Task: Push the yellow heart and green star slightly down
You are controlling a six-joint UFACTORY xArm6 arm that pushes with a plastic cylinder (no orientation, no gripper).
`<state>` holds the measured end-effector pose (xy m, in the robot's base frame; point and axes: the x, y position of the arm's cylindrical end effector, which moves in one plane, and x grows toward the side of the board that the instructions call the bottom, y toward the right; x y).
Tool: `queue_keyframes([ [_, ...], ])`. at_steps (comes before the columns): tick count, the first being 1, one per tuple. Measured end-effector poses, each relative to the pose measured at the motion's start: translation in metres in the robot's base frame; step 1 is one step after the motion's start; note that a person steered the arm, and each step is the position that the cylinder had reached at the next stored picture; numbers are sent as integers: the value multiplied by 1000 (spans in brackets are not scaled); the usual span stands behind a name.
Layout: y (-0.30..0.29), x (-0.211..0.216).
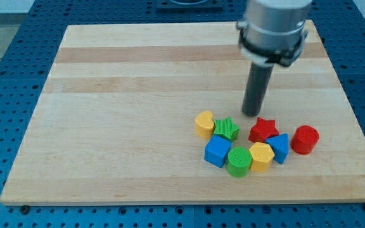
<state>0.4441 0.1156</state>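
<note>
The yellow heart (204,124) lies on the wooden board (138,95), right of the middle. The green star (227,128) touches the heart's right side. My tip (253,114) stands on the board a little above and to the right of the green star, just above the red star (263,130). It does not touch either block.
A blue cube (217,151), a green cylinder (238,161) and a yellow hexagon (260,156) sit in a row just below the heart and star. A blue block (279,147) and a red cylinder (305,139) lie to the right.
</note>
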Motion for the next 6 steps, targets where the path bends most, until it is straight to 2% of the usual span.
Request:
queue_keyframes([
  [1,-67,-14],
  [2,-87,-18],
  [4,-83,52],
  [6,-76,52],
])
